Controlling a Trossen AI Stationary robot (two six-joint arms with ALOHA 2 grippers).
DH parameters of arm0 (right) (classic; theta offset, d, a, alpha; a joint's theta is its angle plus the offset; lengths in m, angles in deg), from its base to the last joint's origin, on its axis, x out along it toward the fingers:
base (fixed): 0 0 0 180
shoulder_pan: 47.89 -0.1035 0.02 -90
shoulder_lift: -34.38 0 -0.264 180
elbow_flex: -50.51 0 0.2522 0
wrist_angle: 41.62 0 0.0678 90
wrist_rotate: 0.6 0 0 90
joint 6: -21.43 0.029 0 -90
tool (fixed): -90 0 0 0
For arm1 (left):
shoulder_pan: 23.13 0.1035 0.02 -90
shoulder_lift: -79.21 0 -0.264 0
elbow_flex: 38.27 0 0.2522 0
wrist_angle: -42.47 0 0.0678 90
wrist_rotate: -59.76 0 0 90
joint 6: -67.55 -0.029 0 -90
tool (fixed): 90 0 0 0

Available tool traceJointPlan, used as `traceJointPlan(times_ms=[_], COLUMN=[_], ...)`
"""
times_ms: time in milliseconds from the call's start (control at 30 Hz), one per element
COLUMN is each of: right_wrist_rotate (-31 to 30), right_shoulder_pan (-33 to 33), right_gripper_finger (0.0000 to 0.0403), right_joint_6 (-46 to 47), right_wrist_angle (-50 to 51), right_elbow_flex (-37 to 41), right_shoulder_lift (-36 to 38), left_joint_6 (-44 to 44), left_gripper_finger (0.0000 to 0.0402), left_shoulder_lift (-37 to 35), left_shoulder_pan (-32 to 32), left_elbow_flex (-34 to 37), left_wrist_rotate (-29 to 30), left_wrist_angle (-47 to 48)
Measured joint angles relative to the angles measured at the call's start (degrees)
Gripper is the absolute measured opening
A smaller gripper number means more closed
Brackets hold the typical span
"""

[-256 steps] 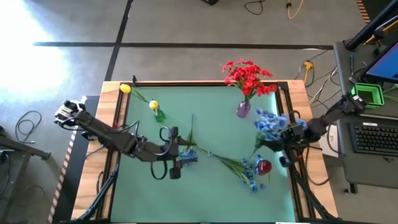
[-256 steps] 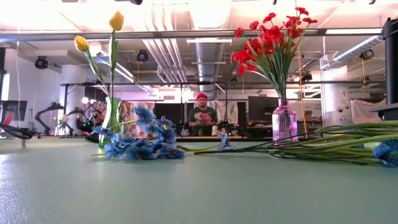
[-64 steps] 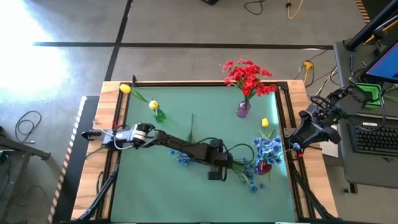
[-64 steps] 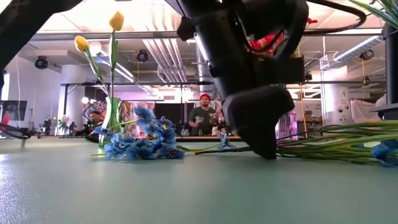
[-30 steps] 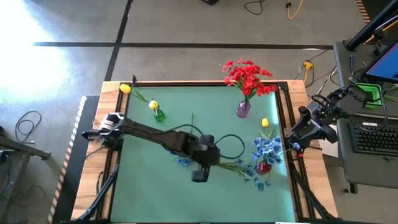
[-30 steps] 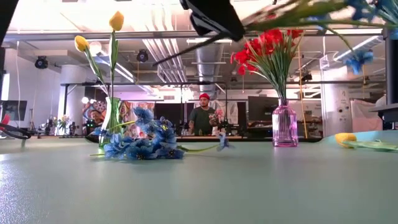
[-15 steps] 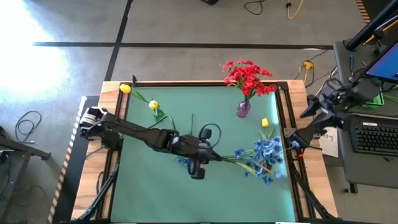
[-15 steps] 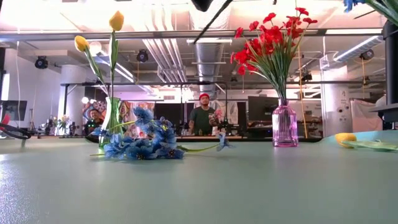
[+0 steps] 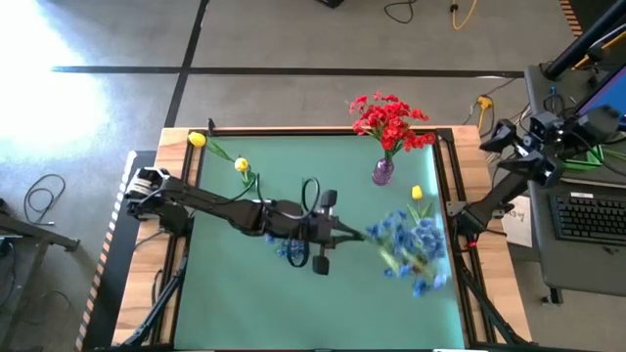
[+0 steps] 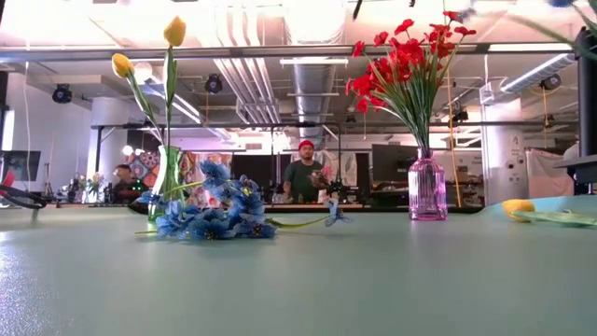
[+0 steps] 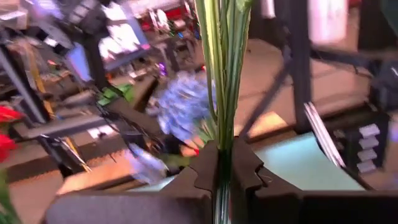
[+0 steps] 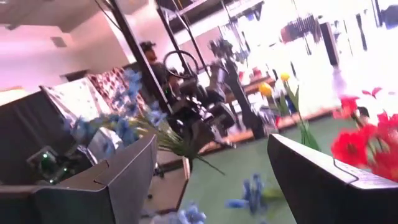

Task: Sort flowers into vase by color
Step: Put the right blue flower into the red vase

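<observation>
High view: a bunch of blue flowers (image 9: 411,244) was held above the desk (image 9: 225,293) by the stems, the left gripper (image 9: 337,233) jaws clamped on them. Light, floppy stems seemed best gripped low. The right gripper (image 9: 499,137) was parked off-desk, jaws apart.

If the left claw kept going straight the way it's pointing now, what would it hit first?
Probably nothing soon. The left claw, shut on the blue flower bunch, points toward the table's right edge. The right arm stands beyond that edge, though heights are unclear.
</observation>
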Motion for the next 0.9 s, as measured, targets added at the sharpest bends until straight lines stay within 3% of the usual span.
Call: traceJointPlan(times_ms=[333,700,900], right_wrist_rotate=[-0.02,-3.67,-7.61], right_shoulder_pan=[-0.01,-0.02,0.01], right_gripper_finger=[0.0299,0.0299,0.0299], right_joint_6=[-2.95,-19.73,-22.85], right_wrist_angle=[-1.51,-11.58,-15.06], right_elbow_flex=[0.15,0.25,0.25], right_shoulder_lift=[-4.64,-18.13,-23.01], left_joint_6=[1.84,2.56,4.72], left_gripper_finger=[0.0,0.0,0.0], left_shoulder_lift=[0.06,3.0,5.9], left_shoulder_pan=[1.04,3.39,4.41], left_elbow_flex=[-2.49,-2.57,-2.57], left_wrist_rotate=[0.16,0.39,0.42], left_wrist_angle=[2.06,-17.13,-25.43])
